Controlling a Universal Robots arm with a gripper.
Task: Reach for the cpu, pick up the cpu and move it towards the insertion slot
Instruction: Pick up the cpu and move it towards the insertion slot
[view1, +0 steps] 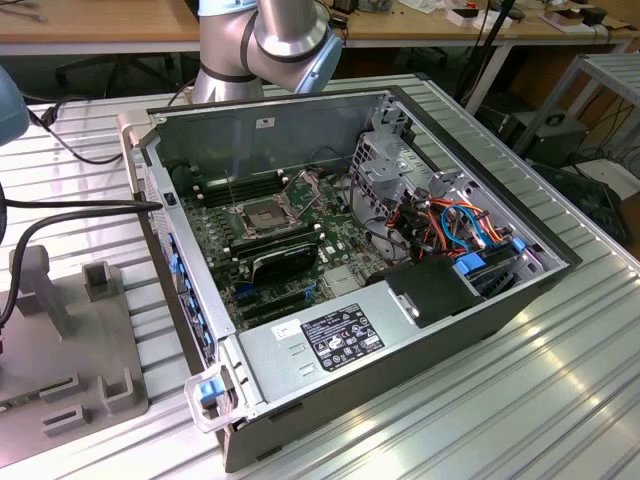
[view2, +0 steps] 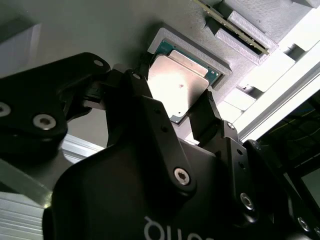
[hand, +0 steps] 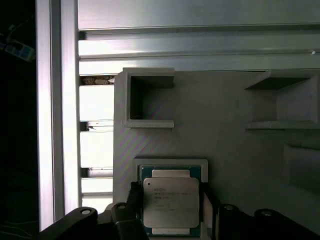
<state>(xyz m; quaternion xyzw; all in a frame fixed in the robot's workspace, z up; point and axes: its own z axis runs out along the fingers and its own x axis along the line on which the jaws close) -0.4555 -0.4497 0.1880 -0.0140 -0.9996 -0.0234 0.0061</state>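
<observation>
- Second wrist view: the gripper (view2: 175, 90) hides the cpu's (view2: 182, 75) near part.
- First wrist view: the picture's edge cuts off one end of the cpu.
- Gripper touching the cpu or not: cannot tell.
- Exterior view: the arm (view1: 270, 35) is cut off at the top edge and the grey fixture (view1: 70, 340) at the left edge.
- The slot's (view1: 262, 215) centre is too small to make out.

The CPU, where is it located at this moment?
In the first wrist view the cpu lies flat in a square holder on the grey fixture plate, near a box-shaped pocket.
</observation>
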